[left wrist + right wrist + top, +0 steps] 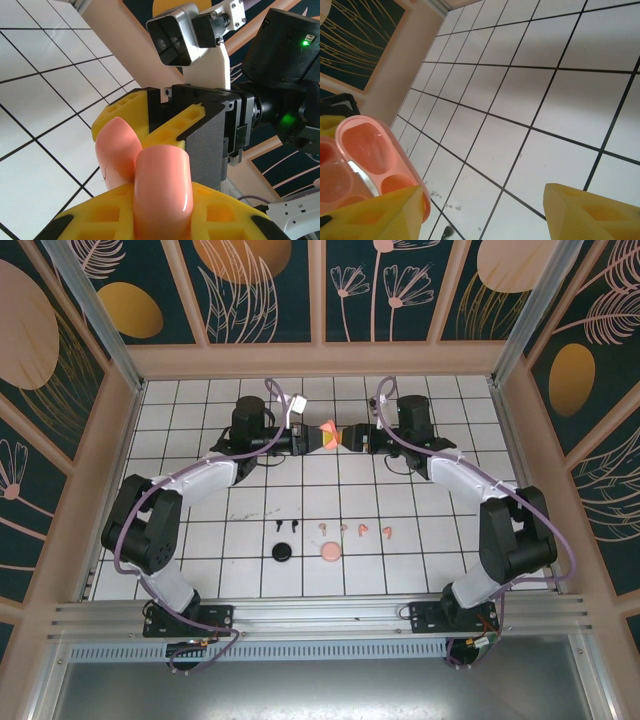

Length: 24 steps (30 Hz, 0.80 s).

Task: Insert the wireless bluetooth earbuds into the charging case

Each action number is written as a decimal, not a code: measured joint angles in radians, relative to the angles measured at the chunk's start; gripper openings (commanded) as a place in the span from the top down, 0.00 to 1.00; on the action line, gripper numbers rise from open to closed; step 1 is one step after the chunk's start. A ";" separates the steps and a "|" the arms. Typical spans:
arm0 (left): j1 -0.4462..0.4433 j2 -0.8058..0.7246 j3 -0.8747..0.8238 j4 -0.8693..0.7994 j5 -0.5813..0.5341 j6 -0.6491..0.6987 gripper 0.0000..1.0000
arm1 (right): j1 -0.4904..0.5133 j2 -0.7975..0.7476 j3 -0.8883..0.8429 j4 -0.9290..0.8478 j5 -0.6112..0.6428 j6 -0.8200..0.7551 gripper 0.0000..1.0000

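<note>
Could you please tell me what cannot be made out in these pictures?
Top view: the six tiny stemmed plastic earbuds are too small to tell how each lies.
Top view: the coral-pink plastic charging case is mostly covered by the left hand and right hand.
Right wrist view: the case's wells are cut off by the left edge and a yellow finger, so their contents are unclear.

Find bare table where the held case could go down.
Free: tiles between the earbuds and the right arm; tiles between the black case and the left arm; both back corners. Crowded: front centre, around earbuds, black case and pink case; mid-back, where both arms meet at the coral case.
</note>
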<state>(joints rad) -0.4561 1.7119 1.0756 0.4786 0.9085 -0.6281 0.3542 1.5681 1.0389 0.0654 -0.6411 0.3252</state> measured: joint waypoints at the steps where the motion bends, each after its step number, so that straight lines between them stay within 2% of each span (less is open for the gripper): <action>1: 0.000 -0.002 0.000 0.000 0.000 0.000 1.00 | -0.003 -0.003 -0.001 0.000 -0.006 0.002 0.36; 12: -0.002 -0.036 -0.001 0.045 0.032 -0.005 1.00 | -0.032 -0.134 -0.099 0.028 -0.103 0.051 0.41; 24: -0.004 -0.040 -0.026 0.132 0.034 -0.049 1.00 | -0.032 -0.138 -0.119 0.192 -0.194 0.211 0.46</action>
<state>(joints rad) -0.4603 1.6722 1.0496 0.6102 0.9428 -0.6769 0.3222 1.4296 0.9195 0.2569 -0.8349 0.5358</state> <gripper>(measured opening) 0.225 0.548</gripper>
